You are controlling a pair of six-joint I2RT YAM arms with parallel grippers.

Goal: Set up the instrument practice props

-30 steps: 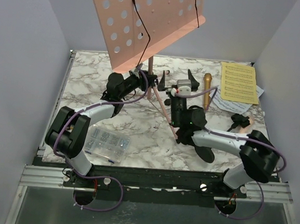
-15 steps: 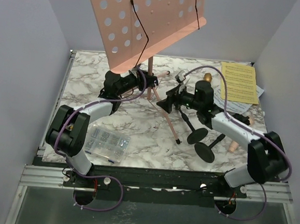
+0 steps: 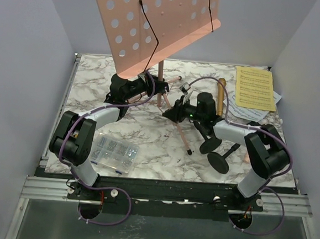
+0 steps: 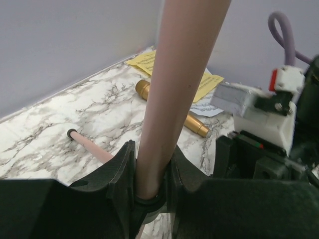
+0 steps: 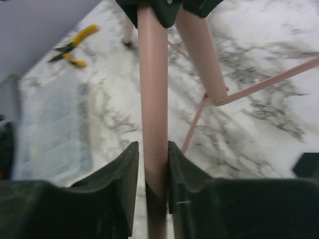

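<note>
The pink perforated music rack (image 3: 156, 25) stands at the back of the marble table, its tripod legs spread beneath. My left gripper (image 3: 160, 87) is shut on the rack's upright pole (image 4: 174, 99), low down near its collar. My right gripper (image 3: 171, 112) is shut on one slanted tripod leg (image 5: 153, 99), the jaws pressed against both its sides. A gold microphone (image 3: 221, 96) lies behind the right arm. The yellow sheet-music page (image 3: 254, 88) lies at the back right over a white page (image 3: 244, 110). Two black round-based mic holders (image 3: 210, 144) lie toppled under the right arm.
A clear compartment box of screws (image 3: 113, 153) sits at the front left. Yellow-handled pliers (image 5: 72, 47) lie beyond it, seen in the right wrist view. Grey walls close in the table on three sides. The rack's desk overhangs the back middle.
My right gripper swung left from beside the gold microphone to the tripod leg and closed on it. The left gripper kept its hold on the pole; the rack's desk shifted slightly.
</note>
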